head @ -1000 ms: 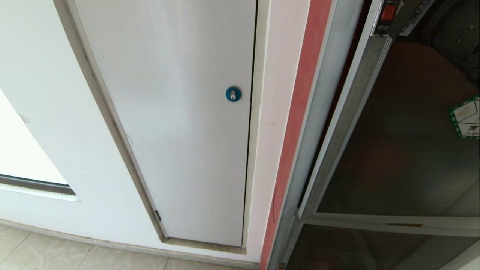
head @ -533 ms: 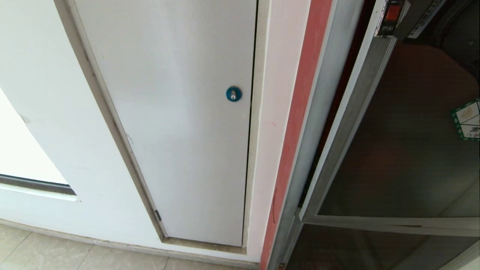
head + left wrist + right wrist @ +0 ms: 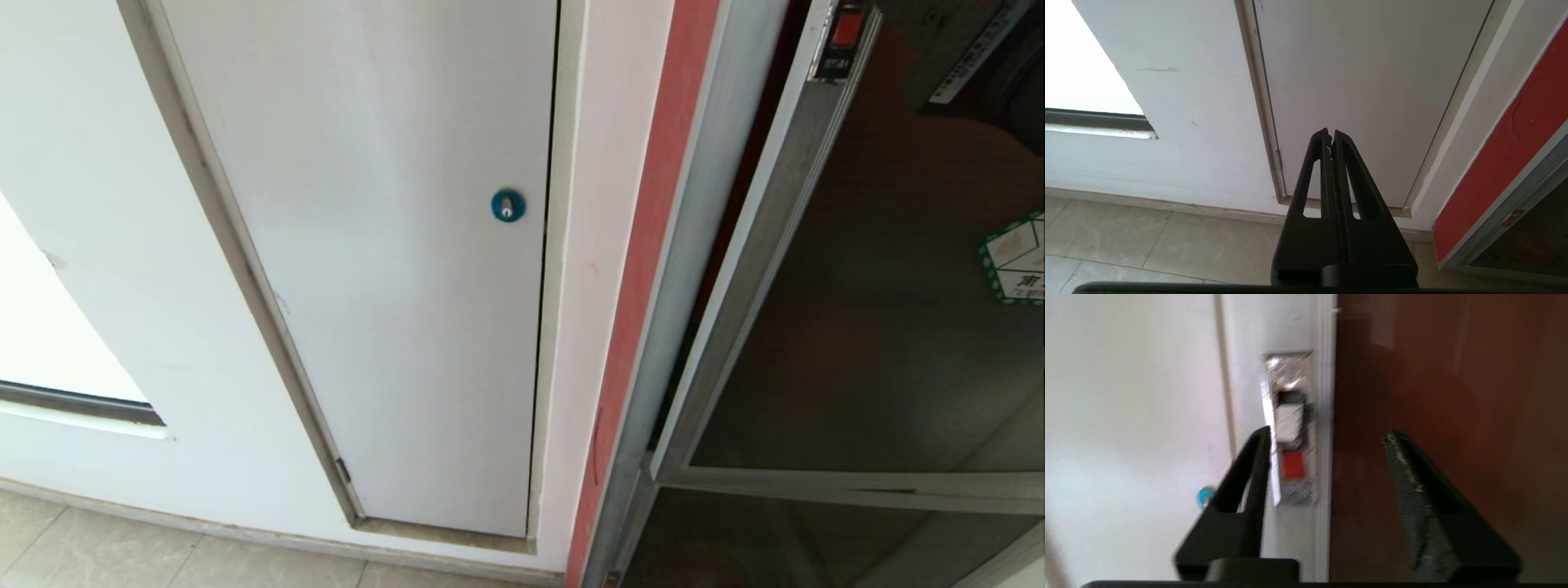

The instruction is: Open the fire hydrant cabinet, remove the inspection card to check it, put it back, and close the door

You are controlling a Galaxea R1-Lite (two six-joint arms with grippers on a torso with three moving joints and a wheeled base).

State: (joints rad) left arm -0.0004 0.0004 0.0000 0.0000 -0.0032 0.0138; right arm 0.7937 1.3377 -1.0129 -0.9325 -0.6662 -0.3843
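Note:
The fire hydrant cabinet's grey frame (image 3: 694, 245) stands at the right of the head view. Its tinted-glass door (image 3: 882, 327) hangs ajar, with a dark gap along the latch side. The door carries a small red latch (image 3: 847, 26) at the top of its grey frame and a green-bordered sticker (image 3: 1016, 257). In the right wrist view my right gripper (image 3: 1327, 433) is open just in front of the red latch (image 3: 1293, 465) and the door's glass (image 3: 1453, 375), holding nothing. My left gripper (image 3: 1331, 132) is shut and empty, well above the floor. The inspection card is out of view.
A plain white panel (image 3: 392, 286) with a small blue round lock (image 3: 507, 205) fills the wall left of the cabinet. A red strip (image 3: 653, 245) runs beside the cabinet frame. Pale floor tiles (image 3: 1126, 237) lie below the wall.
The door's latch edge swung slightly right and came back. My right gripper and arm in front of the glass at the top right have shifted right.

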